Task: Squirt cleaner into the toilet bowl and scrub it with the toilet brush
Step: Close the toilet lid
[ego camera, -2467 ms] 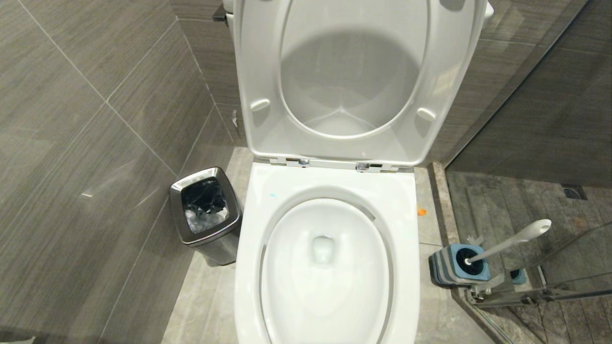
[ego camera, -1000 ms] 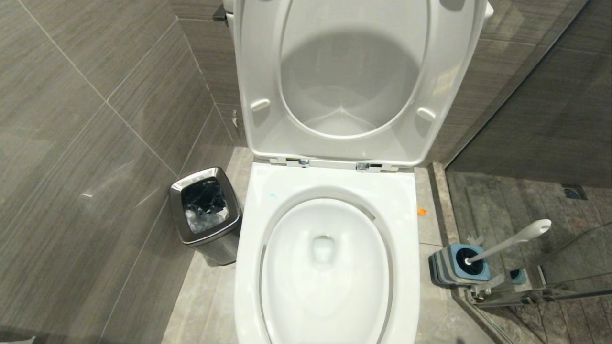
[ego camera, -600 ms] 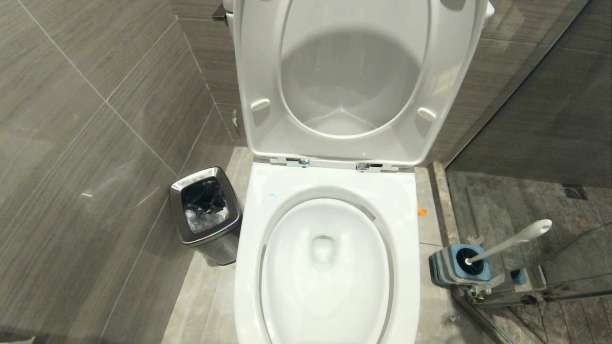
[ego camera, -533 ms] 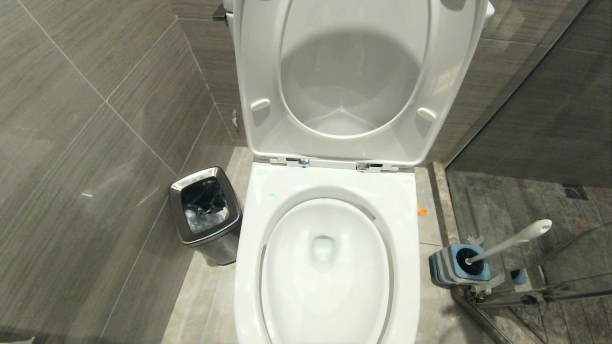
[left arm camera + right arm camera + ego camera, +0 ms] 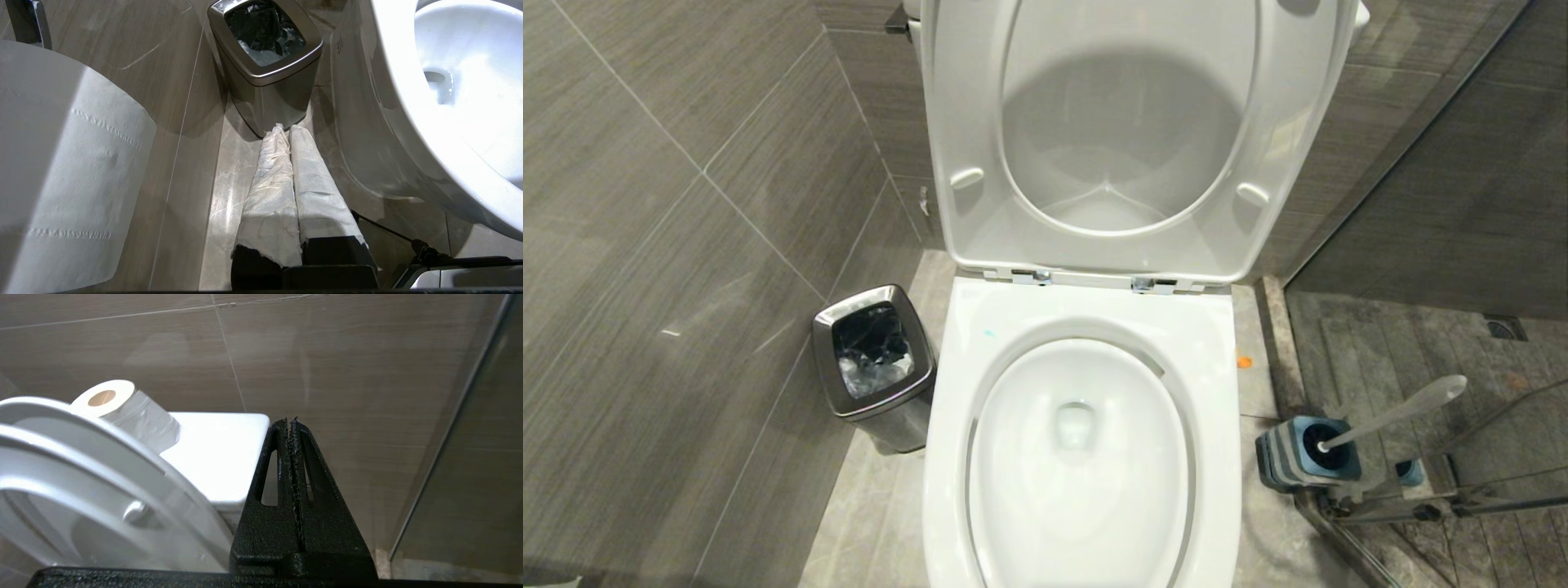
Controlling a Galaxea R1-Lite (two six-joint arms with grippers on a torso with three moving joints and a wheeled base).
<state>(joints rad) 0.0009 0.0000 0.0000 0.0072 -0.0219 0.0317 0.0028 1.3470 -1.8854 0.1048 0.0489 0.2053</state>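
A shadow had spread over the long white toilet brush (image 5: 1392, 415) in its blue-and-grey holder (image 5: 1305, 454) beside the glossy white toilet bowl (image 5: 1078, 457), suggesting the empty, pinched-shut right gripper (image 5: 292, 421) was starting its reach.

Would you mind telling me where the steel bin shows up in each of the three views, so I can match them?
Head view: the bin stands on the floor, left of the toilet bowl.
Left wrist view: bin at the top middle, just beyond the left gripper, which is shut.
Right wrist view: not in it.
Shared landmark: the toilet bowl; the right wrist view shows its raised lid and the cistern.
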